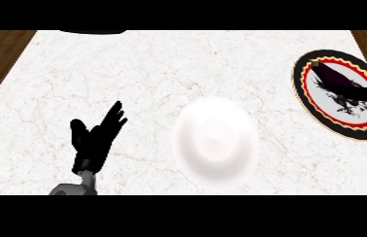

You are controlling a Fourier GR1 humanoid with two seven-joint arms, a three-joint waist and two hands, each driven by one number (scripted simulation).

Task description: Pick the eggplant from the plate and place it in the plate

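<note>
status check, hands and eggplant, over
Left hand open, resting lower left; right hand not in view. Eggplant on patterned plate, right edge, untouched. White plate centre; nothing seen in the way.

You see a veined marble desk point(108, 71) edged in wood — the white plate point(215, 141) looks smooth, softly glossy.

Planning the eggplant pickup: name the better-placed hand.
Probably right: the eggplant lies on the patterned plate at the far right; the open left hand sits lower left, beyond the white plate; right hand unseen.
</note>
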